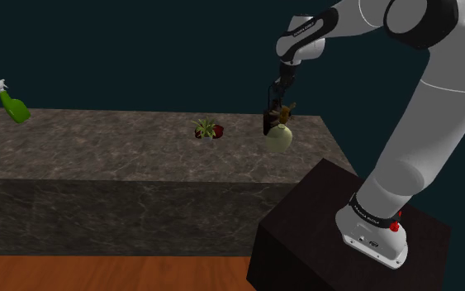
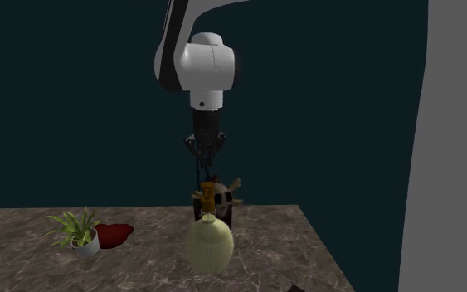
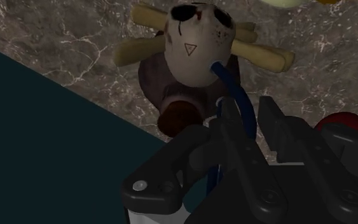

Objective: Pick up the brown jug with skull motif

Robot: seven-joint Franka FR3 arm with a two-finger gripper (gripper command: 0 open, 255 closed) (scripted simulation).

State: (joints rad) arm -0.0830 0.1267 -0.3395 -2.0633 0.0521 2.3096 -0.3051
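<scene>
The brown jug (image 3: 193, 48) carries a pale skull and crossed bones on its front and has a thin blue handle. It sits just under my gripper (image 2: 209, 170) near the counter's back edge, by the shoulder view's right end. In the wrist view the gripper (image 3: 258, 124) stands nearly shut, with the blue handle running in at its fingers. The jug (image 1: 286, 108) looks tilted there. Whether its base touches the counter I cannot tell. In the second exterior view a vase hides the lower part of the jug (image 2: 217, 196).
A pale green vase (image 1: 278, 138) stands right in front of the jug. A small potted plant (image 1: 206, 129) beside a red object (image 2: 115, 235) sits mid-counter. A green spray bottle (image 1: 11, 103) stands at the far end of the dark marble counter (image 1: 98, 149). The black stand (image 1: 305, 231) is below.
</scene>
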